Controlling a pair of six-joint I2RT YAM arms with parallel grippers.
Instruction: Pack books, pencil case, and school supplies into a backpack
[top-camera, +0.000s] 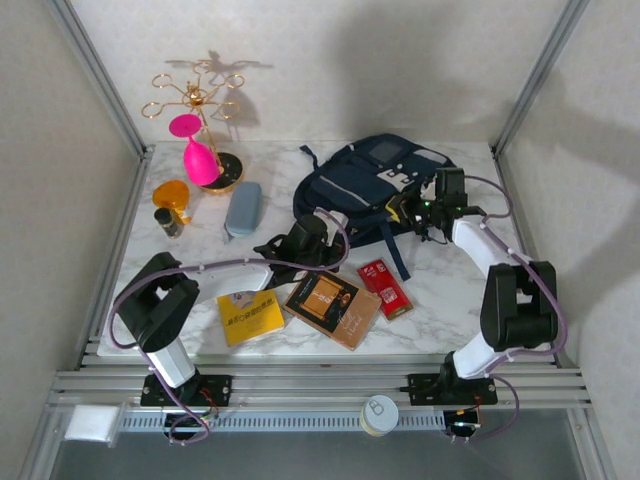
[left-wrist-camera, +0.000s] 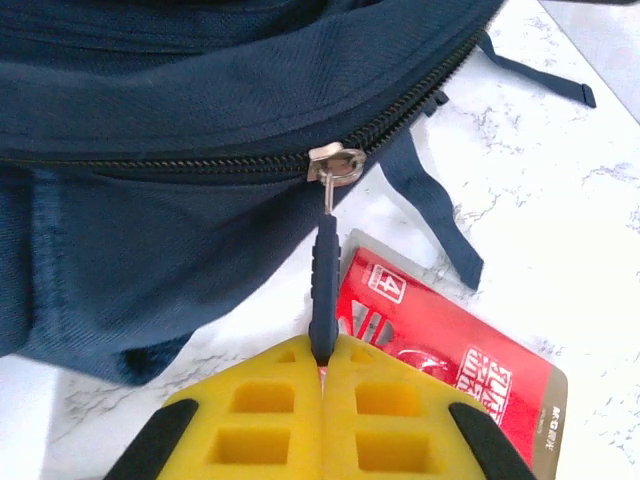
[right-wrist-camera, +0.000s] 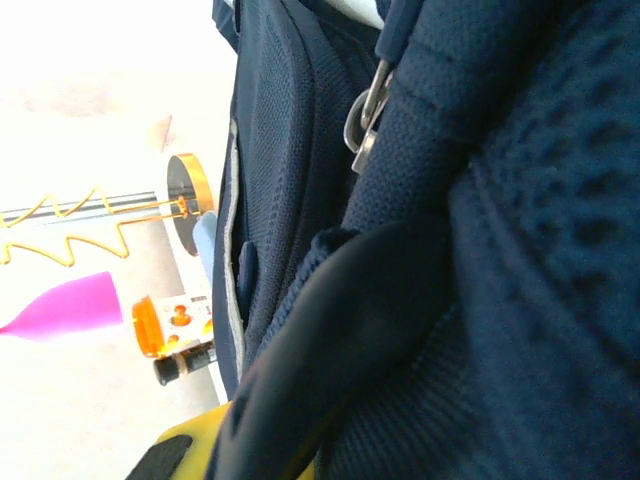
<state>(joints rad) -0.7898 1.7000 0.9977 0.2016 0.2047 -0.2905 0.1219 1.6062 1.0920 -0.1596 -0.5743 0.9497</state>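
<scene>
Top external view has the backpack (top-camera: 370, 180) slumped at the counter's (top-camera: 450, 310) far right side. It is soft, floppy cloth that I'd expect to drag unless pinned. Two books (top-camera: 332, 303) lie flat by the near edge, stiff and easy to slide. The pencil case (top-camera: 243, 208) sits far left, the red pack (top-camera: 385, 287) just right of the books. On a low, outstretched arm, the left fingers (left-wrist-camera: 270, 400) are clamped on the zip pull (left-wrist-camera: 323, 290), the sensible hold. The right arm folds inward, and the right fingers (right-wrist-camera: 200, 445) seem pinched on backpack cloth.

Navy backpack (top-camera: 375, 180), red pack (top-camera: 385, 287) beside
</scene>
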